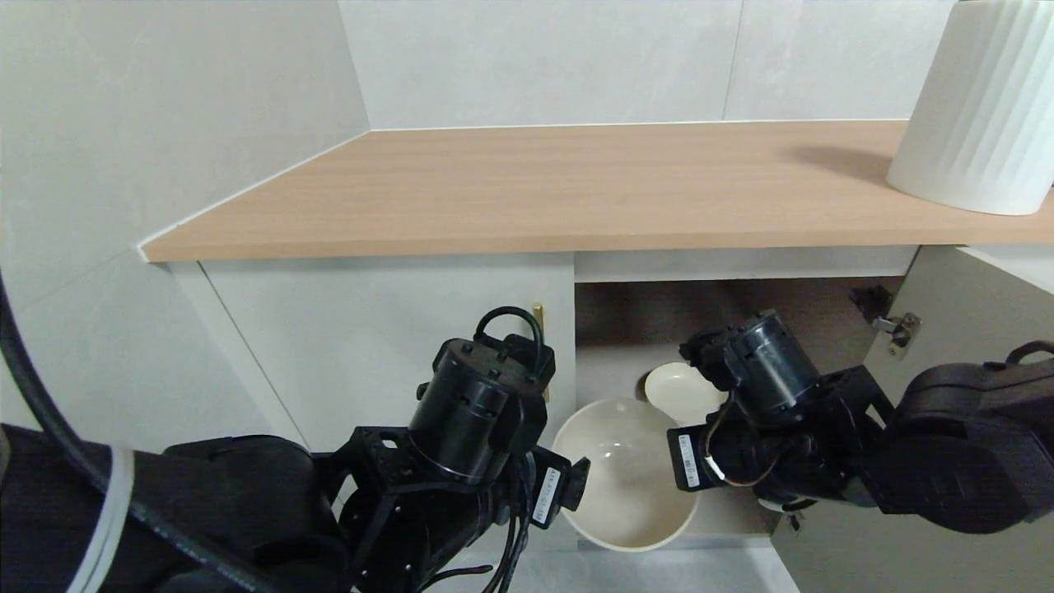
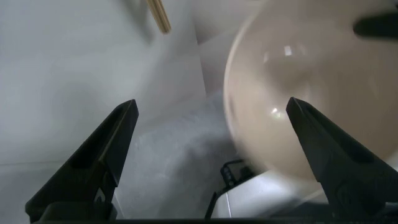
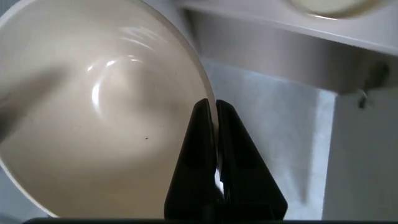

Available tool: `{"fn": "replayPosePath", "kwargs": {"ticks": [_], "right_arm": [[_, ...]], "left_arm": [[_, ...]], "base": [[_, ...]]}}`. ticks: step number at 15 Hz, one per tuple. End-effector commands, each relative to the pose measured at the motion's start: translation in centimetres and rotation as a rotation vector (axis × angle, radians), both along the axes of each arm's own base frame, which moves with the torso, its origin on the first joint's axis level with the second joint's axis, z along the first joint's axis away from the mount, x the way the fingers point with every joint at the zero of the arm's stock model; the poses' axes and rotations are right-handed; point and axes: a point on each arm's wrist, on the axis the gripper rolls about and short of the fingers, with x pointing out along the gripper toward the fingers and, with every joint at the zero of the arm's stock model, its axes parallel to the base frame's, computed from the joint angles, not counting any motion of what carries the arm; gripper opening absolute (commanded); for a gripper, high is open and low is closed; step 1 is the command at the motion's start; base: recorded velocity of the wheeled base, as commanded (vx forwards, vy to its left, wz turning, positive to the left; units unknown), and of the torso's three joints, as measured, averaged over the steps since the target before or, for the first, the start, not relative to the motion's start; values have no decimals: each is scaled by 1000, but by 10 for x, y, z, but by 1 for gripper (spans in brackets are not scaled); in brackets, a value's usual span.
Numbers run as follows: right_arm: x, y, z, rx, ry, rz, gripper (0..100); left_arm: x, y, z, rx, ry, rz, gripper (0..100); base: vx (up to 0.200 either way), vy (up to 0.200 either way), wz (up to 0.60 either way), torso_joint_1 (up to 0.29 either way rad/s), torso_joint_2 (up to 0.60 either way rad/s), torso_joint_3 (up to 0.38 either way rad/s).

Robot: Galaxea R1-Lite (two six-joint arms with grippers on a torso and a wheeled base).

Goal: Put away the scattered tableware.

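Wooden tabletop [image 1: 535,189] is seen above the open cabinet [image 1: 766,305], at whose mouth the cream bowl [image 1: 626,478] is pinched by its rim in the fingers of the right gripper [image 3: 216,109], the fingers of the left gripper [image 2: 211,102] held apart nearby; on so thin a pinch it could be tilted loose and dropped.

Bowl [image 1: 626,486] cream, glossy glazed ceramic look, smooth, bright highlights inside; small plate [image 1: 682,391] behind it, same glossy cream. Counter [image 1: 576,181] wood-grain, matt. Cabinet door [image 1: 370,329] pale, smooth, matt. Wall tiles [image 1: 535,58] smooth, faint sheen. Far right ribbed white container [image 1: 980,107], matt. Door hinge [image 1: 902,328] shiny metal; handle [image 1: 538,317] brass-coloured. Left gripper [image 2: 211,109] matt black plastic
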Motion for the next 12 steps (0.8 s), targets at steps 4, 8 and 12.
{"fn": "replayPosePath", "kwargs": {"ticks": [4,8,12], "right_arm": [[86,-62,-49,92,39,-396,0],[118,-81,-65,152,-23,-555,0],[139,-92,-83,167,-94,-637,0]], "left_arm": [[-5,6,11,-25,-24,3,100],[-5,6,11,-30,-22,6,100],[-5,6,11,-29,-22,7,100]], "base": [[0,0,0,0,0,0],[0,0,0,0,0,0],[0,0,0,0,0,0]]}}
